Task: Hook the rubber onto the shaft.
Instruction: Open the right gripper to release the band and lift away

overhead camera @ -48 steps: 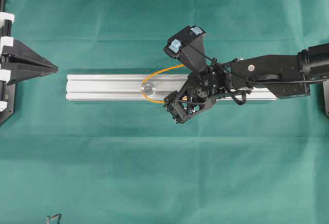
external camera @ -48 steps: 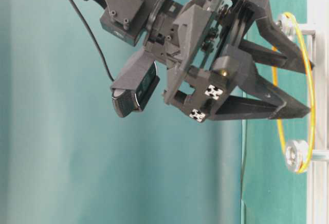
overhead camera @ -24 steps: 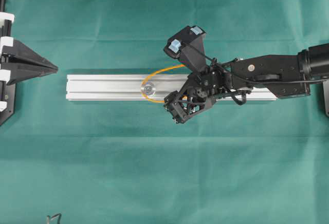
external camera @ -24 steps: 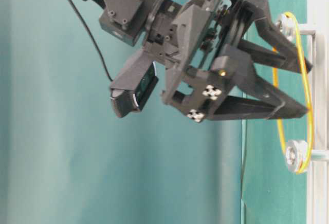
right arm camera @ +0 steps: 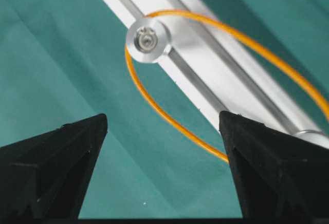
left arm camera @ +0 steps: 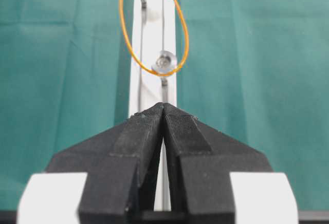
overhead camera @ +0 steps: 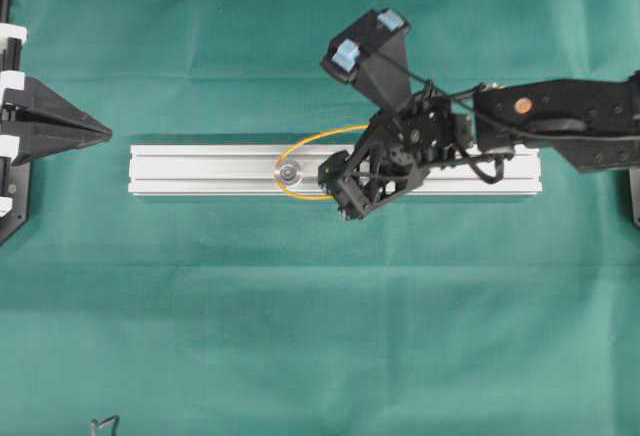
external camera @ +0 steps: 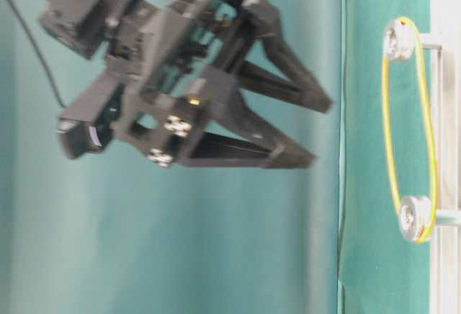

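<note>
Now the orange rubber band (external camera: 408, 119) runs around both silver pegs (external camera: 415, 218) on the rail (overhead camera: 200, 170), stretched between them. Near the rail, the right claw (external camera: 320, 131) hangs with jaws wide, holding nothing, clear of the band. Off the rail's far end, the left claw (left arm camera: 163, 110) is pressed closed, empty.

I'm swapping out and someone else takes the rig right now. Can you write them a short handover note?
Right gripper: open, holding nothing, clear of the rail in the table-level view.
Left gripper: shut, empty, parked at the end of the rail, pointing along it.
Rubber band: looped round both silver shaft heads, the near one and the far one, as the table-level and left wrist views show.
Done: the band looks hooked on and let go.
Left: confirm it sits snug behind both heads, then pull the right arm away.
</note>
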Tool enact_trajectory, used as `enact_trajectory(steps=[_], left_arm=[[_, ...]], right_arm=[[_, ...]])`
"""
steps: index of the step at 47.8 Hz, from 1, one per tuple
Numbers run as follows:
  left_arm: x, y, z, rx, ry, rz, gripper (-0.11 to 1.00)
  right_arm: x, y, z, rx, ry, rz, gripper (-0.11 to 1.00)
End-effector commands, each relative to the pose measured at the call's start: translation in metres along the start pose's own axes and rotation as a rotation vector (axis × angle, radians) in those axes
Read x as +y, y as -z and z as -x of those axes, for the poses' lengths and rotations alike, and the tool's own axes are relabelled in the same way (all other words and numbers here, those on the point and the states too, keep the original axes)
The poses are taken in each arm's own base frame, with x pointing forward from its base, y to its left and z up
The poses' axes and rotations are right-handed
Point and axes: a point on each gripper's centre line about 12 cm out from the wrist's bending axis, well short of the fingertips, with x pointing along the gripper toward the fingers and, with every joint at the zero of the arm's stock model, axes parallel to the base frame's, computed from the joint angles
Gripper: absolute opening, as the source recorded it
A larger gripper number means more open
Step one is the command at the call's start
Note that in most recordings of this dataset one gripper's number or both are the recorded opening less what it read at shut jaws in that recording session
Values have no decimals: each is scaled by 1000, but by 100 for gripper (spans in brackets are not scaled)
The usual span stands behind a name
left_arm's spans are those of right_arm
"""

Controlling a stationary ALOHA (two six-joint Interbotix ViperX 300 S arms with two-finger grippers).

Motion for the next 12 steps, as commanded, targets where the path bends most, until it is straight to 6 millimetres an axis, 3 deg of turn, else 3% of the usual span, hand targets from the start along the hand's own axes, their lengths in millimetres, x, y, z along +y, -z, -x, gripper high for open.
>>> enact_trajectory(steps=[1,12], left_arm=[[0,-13,4,-34,0,-3,0],[0,-13,4,-34,0,-3,0]], right_arm=[[13,-14,30,-51,-52,5,93],[14,-21,50,-79,-58,12,93]])
